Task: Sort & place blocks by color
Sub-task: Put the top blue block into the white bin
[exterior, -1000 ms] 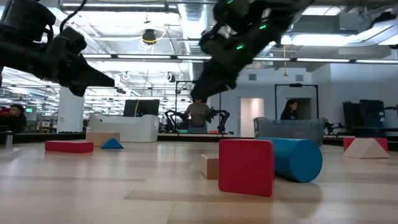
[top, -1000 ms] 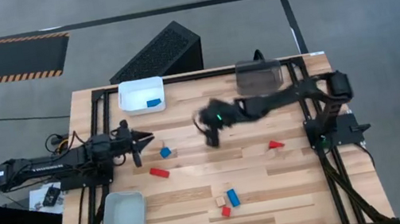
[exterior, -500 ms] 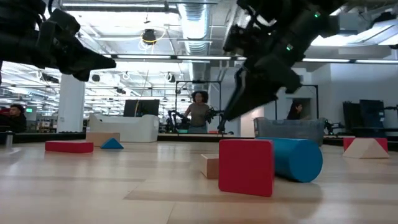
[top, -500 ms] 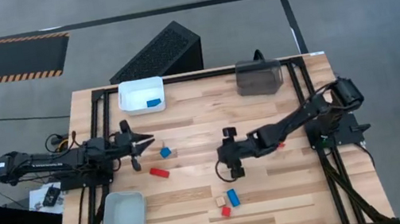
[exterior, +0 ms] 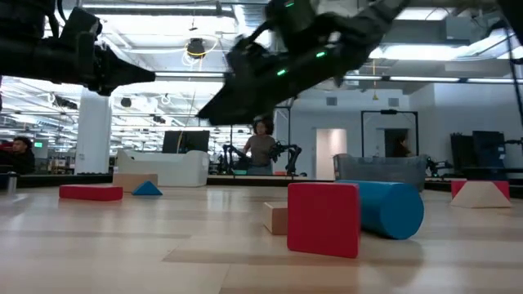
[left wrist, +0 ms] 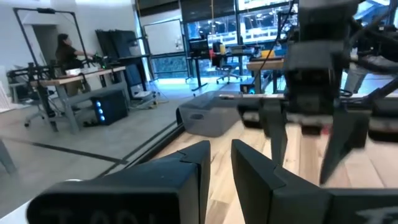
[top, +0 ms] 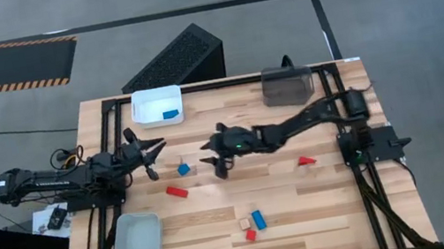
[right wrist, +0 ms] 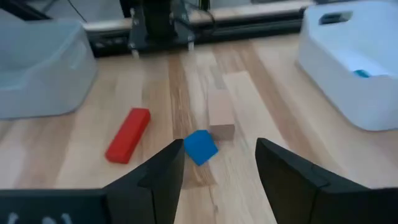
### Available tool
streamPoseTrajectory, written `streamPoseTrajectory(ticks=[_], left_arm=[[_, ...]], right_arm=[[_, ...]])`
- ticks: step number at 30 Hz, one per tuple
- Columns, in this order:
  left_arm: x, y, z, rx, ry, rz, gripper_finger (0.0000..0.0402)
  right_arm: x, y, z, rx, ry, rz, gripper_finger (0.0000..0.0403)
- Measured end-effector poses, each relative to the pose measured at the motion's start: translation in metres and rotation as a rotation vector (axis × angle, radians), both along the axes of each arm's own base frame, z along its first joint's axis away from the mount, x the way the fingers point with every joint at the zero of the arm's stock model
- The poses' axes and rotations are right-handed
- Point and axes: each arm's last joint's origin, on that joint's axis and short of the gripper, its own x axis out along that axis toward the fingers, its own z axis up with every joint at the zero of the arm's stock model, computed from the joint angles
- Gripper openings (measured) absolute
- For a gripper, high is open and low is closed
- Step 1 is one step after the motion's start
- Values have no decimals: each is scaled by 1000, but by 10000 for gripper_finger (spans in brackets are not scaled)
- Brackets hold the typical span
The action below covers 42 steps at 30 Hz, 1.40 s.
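Right fingers [right wrist: 217, 165] swung over (spread), blue cube [right wrist: 200, 147]

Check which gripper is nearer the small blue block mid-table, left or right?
Close, but the right by a little. The left gripper sits up and away from the blue block, toward the white bin. The right gripper, open, faces it from the opposite side.

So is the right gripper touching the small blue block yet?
Apart. The right wrist view shows the blue block on the table beyond the open right gripper.
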Motion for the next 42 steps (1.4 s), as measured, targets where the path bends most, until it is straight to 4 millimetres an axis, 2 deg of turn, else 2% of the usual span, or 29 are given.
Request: streamPoseTrajectory(ticks=[3,7,13,18,24,35,42], left_arm=[[0,0,-1,0,5,-1,56],[0,0,-3,0,35,-5,56],[1,-2,-2,48,43,-58,56],[1,-2,2,75,14,-81,56],[1,-2,2,108,23,-80,56],[1,-2,5,137,7,-76,56],[1,-2,5,138,3,-75,56]], right_arm=[[24,1,-14,-44,77,32,232],[43,4,-26,-107,174,79,254],[66,5,-37,-108,166,80,287],[83,1,-51,-122,180,81,292],[91,-6,-57,-123,212,144,292],[90,-26,-56,-76,194,227,292],[90,-26,-56,-59,189,254,292]])
